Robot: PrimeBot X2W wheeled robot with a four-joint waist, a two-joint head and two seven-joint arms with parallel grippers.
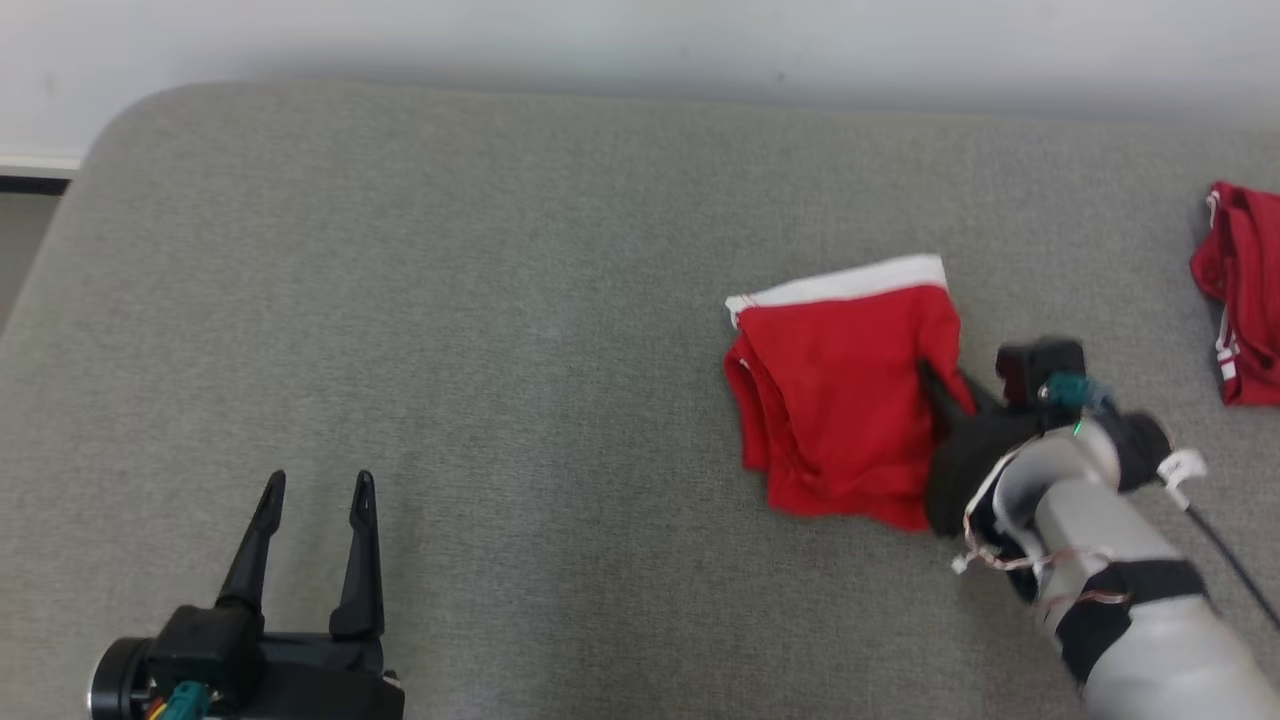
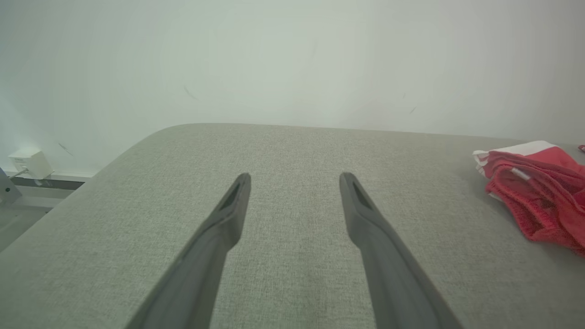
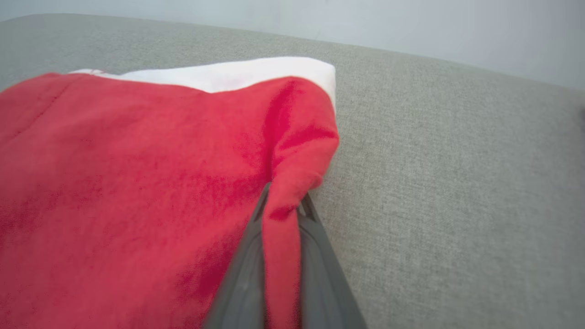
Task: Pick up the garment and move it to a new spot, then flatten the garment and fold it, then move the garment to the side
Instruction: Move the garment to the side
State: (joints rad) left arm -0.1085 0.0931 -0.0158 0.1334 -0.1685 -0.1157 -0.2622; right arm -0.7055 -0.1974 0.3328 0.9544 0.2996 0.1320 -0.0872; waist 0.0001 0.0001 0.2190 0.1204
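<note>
1. Nearest, at the lower left, the left gripper (image 1: 319,482) (image 2: 296,177) hovers over bare grey padded surface (image 1: 500,300), its two fingers spread apart with nothing between them.
2. At the lower right, the pale right forearm (image 1: 1120,560) reaches in toward the garment.
3. The right gripper (image 1: 935,385) (image 3: 283,205) is pinched together on a red fold at the right edge of the garment (image 1: 840,400) (image 3: 137,183).
4. The garment, red with a white waistband (image 1: 850,282) along its far edge, lies folded right of centre.
5. A wide stretch of open fabric lies between the garment and the left gripper, reaching to the rounded far-left corner (image 1: 130,110).
6. A second red garment (image 1: 1240,300) sits at the right edge, apart from the first.
7. Beyond the straight far edge of the surface stands a pale wall (image 1: 600,40).
</note>
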